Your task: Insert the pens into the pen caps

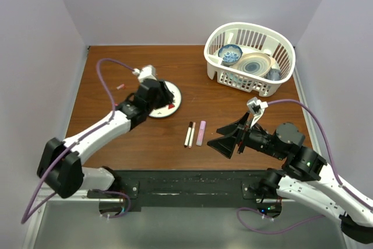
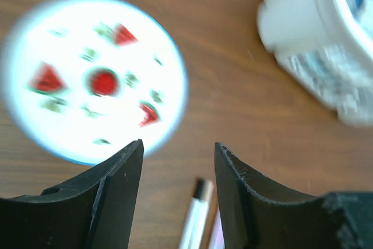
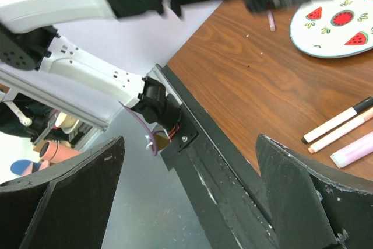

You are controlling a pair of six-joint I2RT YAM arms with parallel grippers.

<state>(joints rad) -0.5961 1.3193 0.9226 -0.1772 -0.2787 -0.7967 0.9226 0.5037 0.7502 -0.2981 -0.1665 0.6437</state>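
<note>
Three pens lie side by side on the wooden table: a thin black-capped one [image 1: 187,134], a white one [image 1: 192,134] and a thicker pale pink one [image 1: 201,133]. In the right wrist view they are the white pen [image 3: 338,121], the thin pen [image 3: 344,134] and the pink pen [image 3: 352,151]. One small pink pen cap [image 1: 120,86] lies at the far left, also seen as the pink cap [image 3: 271,20]. My left gripper [image 1: 165,93] hovers over a watermelon plate [image 1: 175,94], open and empty [image 2: 178,147]. My right gripper [image 1: 230,138] stands wide open right of the pens, empty [image 3: 192,190].
A white basket [image 1: 280,48] holding bowls and dishes stands at the back right, blurred in the left wrist view [image 2: 303,33]. The watermelon plate [image 2: 35,39] lies left of the pens. The black mounting rail [image 1: 186,188] runs along the near table edge.
</note>
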